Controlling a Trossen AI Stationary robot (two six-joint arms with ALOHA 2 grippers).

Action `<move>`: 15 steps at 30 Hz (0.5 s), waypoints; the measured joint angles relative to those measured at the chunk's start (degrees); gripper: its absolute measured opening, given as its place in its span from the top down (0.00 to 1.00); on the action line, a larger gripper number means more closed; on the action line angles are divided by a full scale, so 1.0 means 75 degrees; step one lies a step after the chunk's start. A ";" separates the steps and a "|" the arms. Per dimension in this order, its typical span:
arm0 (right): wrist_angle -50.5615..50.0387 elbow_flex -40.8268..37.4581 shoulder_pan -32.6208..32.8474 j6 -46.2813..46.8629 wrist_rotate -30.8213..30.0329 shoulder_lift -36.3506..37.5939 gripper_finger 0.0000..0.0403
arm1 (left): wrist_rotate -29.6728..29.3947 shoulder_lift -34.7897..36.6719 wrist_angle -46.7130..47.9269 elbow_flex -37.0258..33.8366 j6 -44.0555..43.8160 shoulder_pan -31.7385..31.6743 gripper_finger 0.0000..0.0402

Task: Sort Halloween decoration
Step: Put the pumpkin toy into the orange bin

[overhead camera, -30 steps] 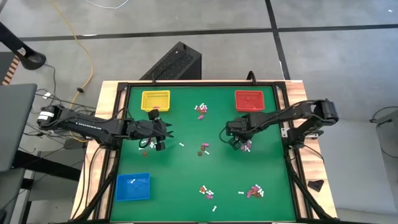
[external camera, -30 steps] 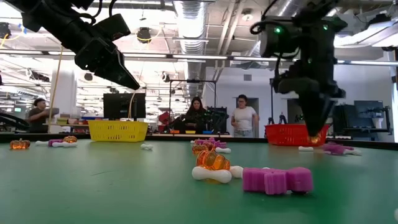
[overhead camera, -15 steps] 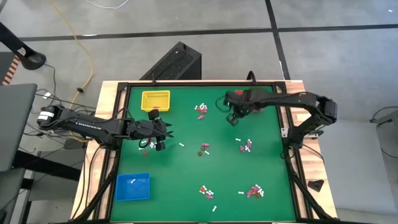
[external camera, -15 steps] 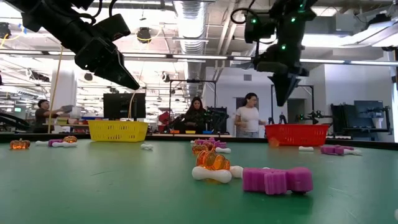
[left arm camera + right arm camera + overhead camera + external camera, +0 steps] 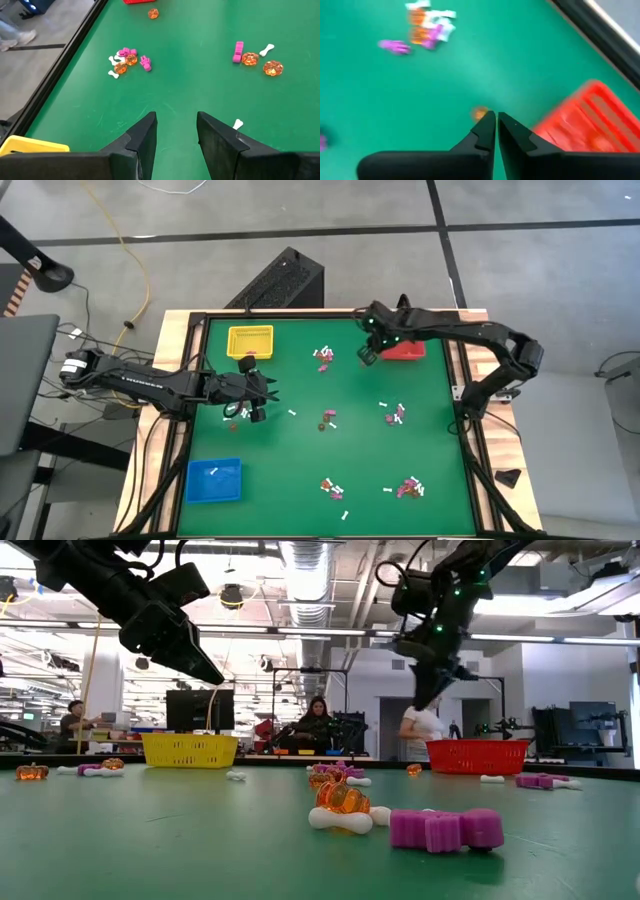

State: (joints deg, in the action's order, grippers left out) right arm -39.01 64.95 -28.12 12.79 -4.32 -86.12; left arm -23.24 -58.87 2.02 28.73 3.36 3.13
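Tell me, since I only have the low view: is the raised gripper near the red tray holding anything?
Observer: No. The right wrist view shows the right gripper nearly shut, with nothing between its fingers.
Operator: Is it above the red tray?
Observer: Not quite. In the high view it hangs just off the left edge of the red tray, over the green mat.
Operator: And the other one?
Observer: The left wrist view shows the left gripper open and empty above bare mat.
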 joint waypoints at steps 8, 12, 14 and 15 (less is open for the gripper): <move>0.0260 0.0019 0.0386 -0.0370 0.0287 -0.0867 0.63 | -0.0001 0.0000 -0.0002 0.0002 -0.0004 -0.0001 0.68; 0.0002 0.0326 0.0422 -0.0764 0.0389 -0.1588 0.46 | 0.0000 0.0000 0.0000 0.0000 -0.0012 -0.0001 0.68; -0.0212 0.0490 0.0422 -0.0768 0.0388 -0.1857 0.40 | 0.0000 0.0000 -0.0003 0.0001 -0.0013 0.0001 0.68; -0.0318 0.0588 0.0419 -0.0768 0.0388 -0.1987 0.38 | -0.0002 0.0000 -0.0003 0.0000 -0.0013 -0.0001 0.68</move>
State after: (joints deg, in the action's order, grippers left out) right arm -41.40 69.36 -24.97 7.03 -1.41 -101.02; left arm -23.26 -58.87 2.00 28.73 3.27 3.11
